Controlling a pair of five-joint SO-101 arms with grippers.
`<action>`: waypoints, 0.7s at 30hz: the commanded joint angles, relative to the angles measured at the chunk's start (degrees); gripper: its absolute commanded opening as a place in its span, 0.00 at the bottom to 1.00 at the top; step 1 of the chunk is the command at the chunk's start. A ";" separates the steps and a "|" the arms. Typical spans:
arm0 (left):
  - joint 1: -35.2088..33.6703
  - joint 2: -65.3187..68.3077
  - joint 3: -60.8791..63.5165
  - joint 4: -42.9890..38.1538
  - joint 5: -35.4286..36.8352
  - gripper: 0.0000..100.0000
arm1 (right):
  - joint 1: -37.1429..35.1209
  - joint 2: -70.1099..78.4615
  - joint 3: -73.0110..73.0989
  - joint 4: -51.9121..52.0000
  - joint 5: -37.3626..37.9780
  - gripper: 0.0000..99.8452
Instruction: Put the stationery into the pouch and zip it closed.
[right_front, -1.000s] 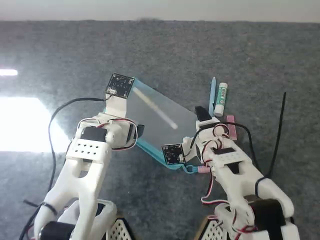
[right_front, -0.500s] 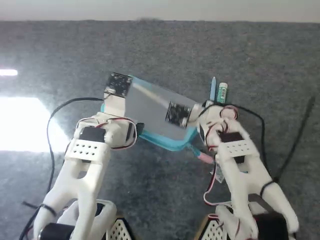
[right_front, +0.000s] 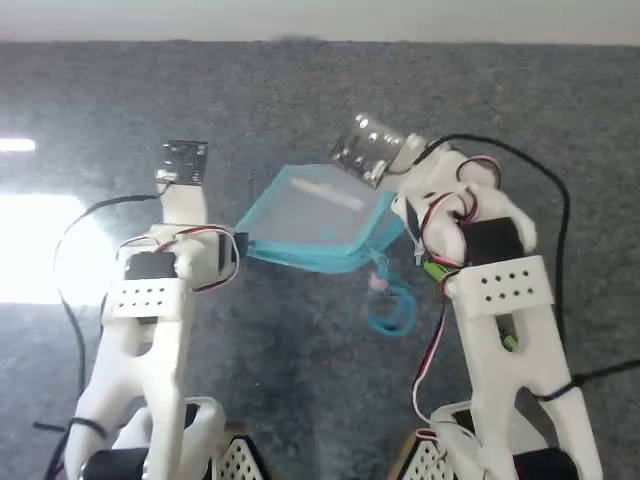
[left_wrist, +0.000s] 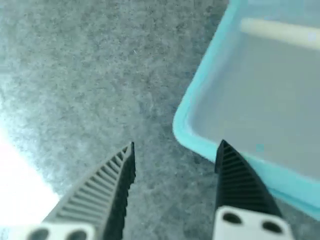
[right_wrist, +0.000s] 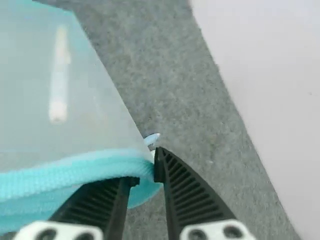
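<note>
The clear pouch (right_front: 318, 218) with cyan edging hangs tilted above the grey table between both arms. A white stick (right_front: 325, 192) lies inside it, also seen through the film as the white stick (right_wrist: 59, 75). My right gripper (right_wrist: 142, 170) is shut on the pouch's cyan zipper edge (right_wrist: 75, 172) at a corner; in the high view the right gripper (right_front: 392, 212) is at the pouch's right end. My left gripper (left_wrist: 175, 152) is open, with the pouch's rounded corner (left_wrist: 187, 127) just ahead of its fingertips. In the high view the left gripper (right_front: 238, 243) sits at the pouch's left tip.
A cyan strap loop (right_front: 395, 315) and a pink pull (right_front: 380, 285) dangle under the pouch's right end. The table is a grey mat (right_front: 300, 100); a bright patch of glare (right_front: 40, 245) lies at its left. Black cables trail beside both arms.
The right arm swung toward the far side and raised the pouch by its zipper edge, tilting it. The left arm drew back to the left, off the pouch's edge.
</note>
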 joint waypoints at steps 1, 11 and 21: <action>-2.46 -1.49 -3.47 -0.70 2.20 0.25 | 3.82 -3.21 -9.14 1.71 -3.87 0.01; -1.93 -1.41 -3.38 -0.70 2.11 0.25 | 19.03 -3.30 -27.25 6.55 -9.49 0.01; 11.96 -1.23 -4.00 -0.44 -0.70 0.25 | 30.64 -3.82 -24.00 15.43 -1.49 0.01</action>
